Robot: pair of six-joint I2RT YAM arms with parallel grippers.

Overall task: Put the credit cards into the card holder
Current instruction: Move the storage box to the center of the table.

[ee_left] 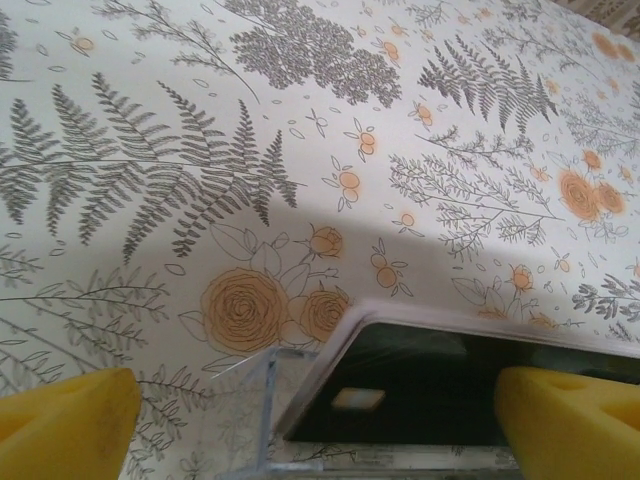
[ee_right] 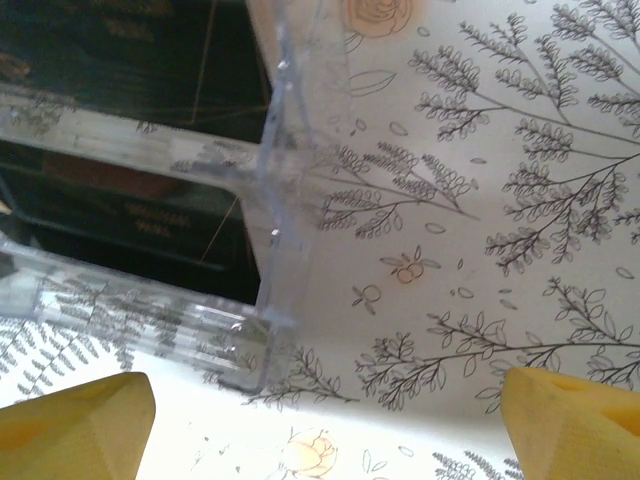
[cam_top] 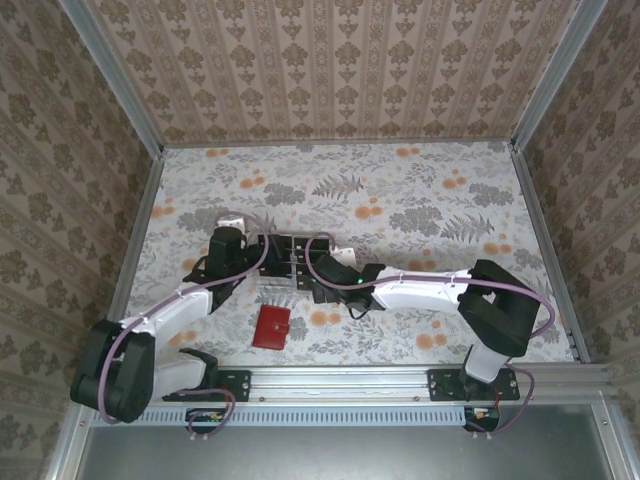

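Top external: red card holder [cam_top: 271,327] lies on the surface [cam_top: 400,200] near the clear rack [cam_top: 285,262] of credit cards [ee_left: 420,390]; left tool [ee_left: 320,425] and right tool [ee_right: 325,430] spread wide

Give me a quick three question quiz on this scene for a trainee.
1. True or false: the card holder lies on the table, apart from the clear rack.
2. Where do the credit cards sit? A) in the clear rack B) inside the card holder C) loose on the table
3. Fill in: the left end effector and the right end effector both stand ___.
Key: 1 true; 2 A; 3 open.
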